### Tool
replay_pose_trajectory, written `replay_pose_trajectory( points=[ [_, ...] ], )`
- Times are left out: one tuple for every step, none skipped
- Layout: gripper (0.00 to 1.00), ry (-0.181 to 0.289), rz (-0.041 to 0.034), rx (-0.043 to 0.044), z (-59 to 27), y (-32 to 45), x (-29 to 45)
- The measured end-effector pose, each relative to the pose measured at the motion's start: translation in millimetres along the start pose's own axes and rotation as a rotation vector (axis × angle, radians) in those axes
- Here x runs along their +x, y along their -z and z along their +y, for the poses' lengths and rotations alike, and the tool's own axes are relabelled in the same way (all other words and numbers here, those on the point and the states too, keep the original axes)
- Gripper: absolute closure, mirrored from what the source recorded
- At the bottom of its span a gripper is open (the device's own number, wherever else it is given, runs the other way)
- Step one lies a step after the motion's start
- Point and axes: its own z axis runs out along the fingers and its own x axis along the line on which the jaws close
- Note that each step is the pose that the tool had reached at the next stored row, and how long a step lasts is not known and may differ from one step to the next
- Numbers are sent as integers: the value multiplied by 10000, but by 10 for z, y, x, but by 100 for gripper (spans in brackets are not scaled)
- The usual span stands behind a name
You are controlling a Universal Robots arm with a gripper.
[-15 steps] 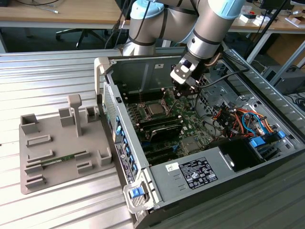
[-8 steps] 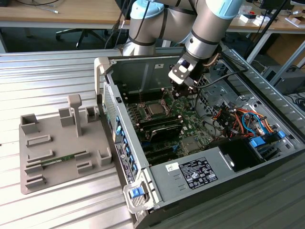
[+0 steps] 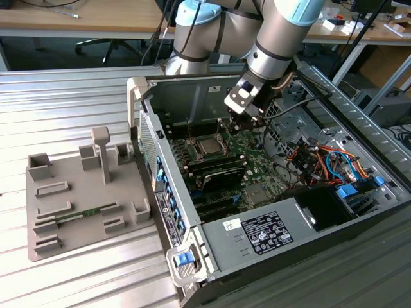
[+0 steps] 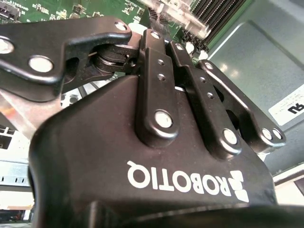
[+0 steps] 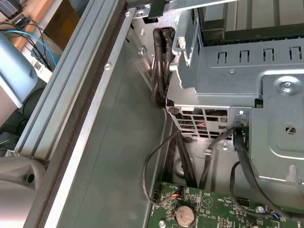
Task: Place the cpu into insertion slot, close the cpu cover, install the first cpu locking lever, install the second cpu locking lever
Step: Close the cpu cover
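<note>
— Matte black gripper (image 4: 164, 47) body, rounded, with bolted link bars, close up in the second wrist view. Spread or pressed together?
— Pressed together. In the exterior view it hangs near the insertion slot (image 3: 194, 150), over the green circuit board (image 3: 257, 176).
— And the cpu (image 3: 209, 146)?
— Flat silver square, lying in that slot. Grey sheet-metal case (image 3: 192, 90) walls stand around the slot.

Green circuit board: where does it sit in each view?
Exterior view: green circuit board, centre, inside the computer case.
Second wrist view: the board beyond the gripper.
First wrist view: the board around the coin battery.
Shared landmark: the case's grey metal.
</note>
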Motion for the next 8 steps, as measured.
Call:
replay_pose_trajectory(
  points=[
    [90,1,0,0,-10,-2,1],
    [90,1,0,0,-17,-3,2],
    [90,2,0,0,-27,-5,3],
    [90,2,0,0,-32,-6,3],
    [90,1,0,0,-39,-8,4],
    [90,2,0,0,-42,-8,4],
    [90,4,0,0,-44,-9,4],
    [90,3,0,0,-44,-9,4]
  ],
)
